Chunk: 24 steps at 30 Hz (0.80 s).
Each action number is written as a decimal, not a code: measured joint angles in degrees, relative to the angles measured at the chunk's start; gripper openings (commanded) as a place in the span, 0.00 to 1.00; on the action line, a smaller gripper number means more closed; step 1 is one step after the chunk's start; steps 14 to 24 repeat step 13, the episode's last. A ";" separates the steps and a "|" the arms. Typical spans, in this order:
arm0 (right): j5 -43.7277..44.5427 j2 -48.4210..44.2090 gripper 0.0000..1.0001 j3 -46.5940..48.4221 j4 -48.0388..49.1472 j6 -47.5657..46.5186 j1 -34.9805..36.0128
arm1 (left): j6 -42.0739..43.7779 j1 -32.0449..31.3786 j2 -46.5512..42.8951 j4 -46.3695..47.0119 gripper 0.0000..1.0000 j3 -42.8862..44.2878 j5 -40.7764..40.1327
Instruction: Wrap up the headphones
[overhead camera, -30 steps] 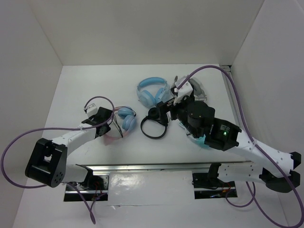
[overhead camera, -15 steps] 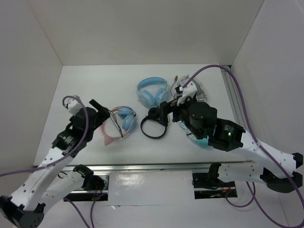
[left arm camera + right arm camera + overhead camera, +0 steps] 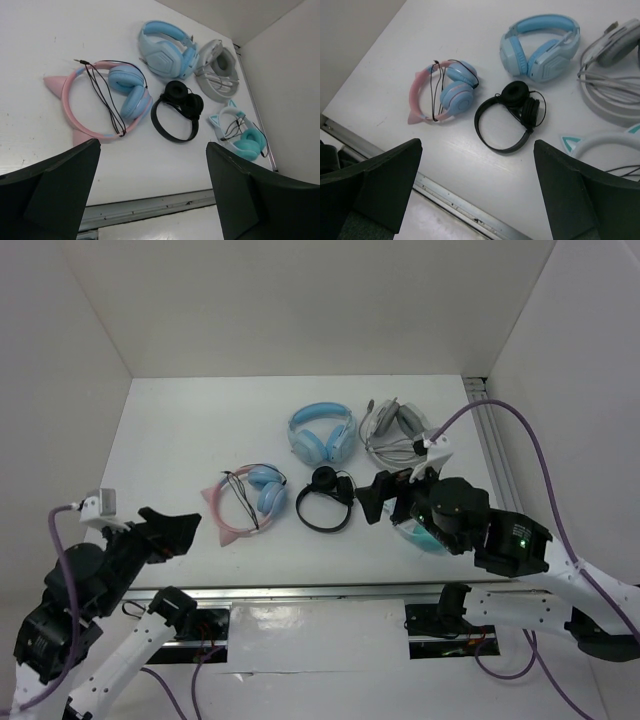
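Pink cat-ear headphones [image 3: 131, 97] look light, stiff; cable [image 3: 104, 95] floppy, grab headband [image 3: 66, 102]; left hand [image 3: 152, 185] and right hand [image 3: 477, 187] wide open, empty

The headphones [image 3: 268, 497] lie leftmost on the table [image 3: 170, 440]

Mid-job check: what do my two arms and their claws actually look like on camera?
The left arm and right arm are built from white link shells with black joint housings. Each has a purple cable running to a small white camera block at the wrist. The left claw and right claw have broad, flat black fingers. A green light glows on the right arm.
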 measured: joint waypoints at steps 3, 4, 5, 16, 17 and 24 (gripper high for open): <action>-0.04 -2.34 1.00 -2.32 -1.36 2.14 0.00 | 0.68 -0.20 -4.44 -2.99 1.00 0.24 1.64; -0.02 -2.95 1.00 -3.10 -1.84 2.69 -0.02 | 0.85 -0.26 -4.79 -4.22 1.00 0.50 1.97; -0.04 -3.45 1.00 -3.76 -2.01 3.06 -0.02 | 0.92 -0.26 -4.81 -4.90 1.00 0.63 2.23; -0.07 -5.44 1.00 -5.16 -3.63 4.04 -0.02 | 1.07 -0.22 -4.68 -8.22 1.00 -0.42 5.07; -0.07 -5.44 1.00 -5.16 -3.63 4.04 -0.02 | 1.07 -0.22 -4.68 -8.22 1.00 -0.42 5.07; -0.07 -5.44 1.00 -5.16 -3.63 4.04 -0.02 | 1.07 -0.22 -4.68 -8.22 1.00 -0.42 5.07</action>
